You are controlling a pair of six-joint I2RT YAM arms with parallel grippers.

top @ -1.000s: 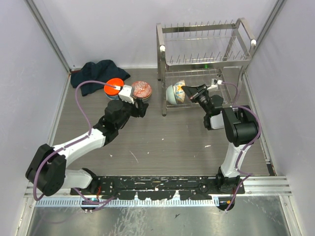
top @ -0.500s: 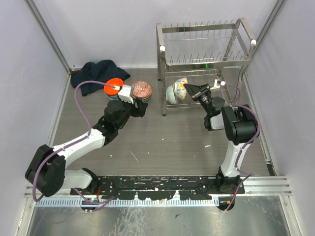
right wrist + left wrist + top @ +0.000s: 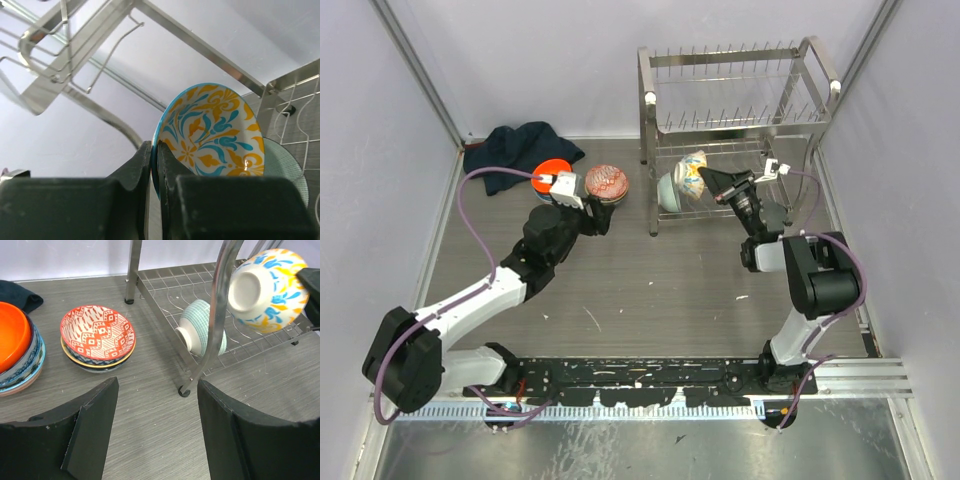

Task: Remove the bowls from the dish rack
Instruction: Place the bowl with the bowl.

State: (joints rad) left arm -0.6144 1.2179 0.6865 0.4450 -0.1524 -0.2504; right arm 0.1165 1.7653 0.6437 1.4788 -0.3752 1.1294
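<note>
The right gripper (image 3: 155,150) is clamped tight on the rim of a yellow-and-blue floral bowl (image 3: 215,135), holding it on edge, raised above the lower shelf at the left end of the dish rack (image 3: 216,315). A mint-green ribbed bowl (image 3: 205,330) lies on its side on that shelf just beneath. The left gripper (image 3: 157,390) hangs wide apart and empty over the table (image 3: 650,290), near a red-patterned bowl (image 3: 97,332) stacked on others, with an orange bowl (image 3: 10,335) stack further left.

right gripper (image 3: 706,177) has raised floral bowl (image 3: 691,164) (slightly).
</note>
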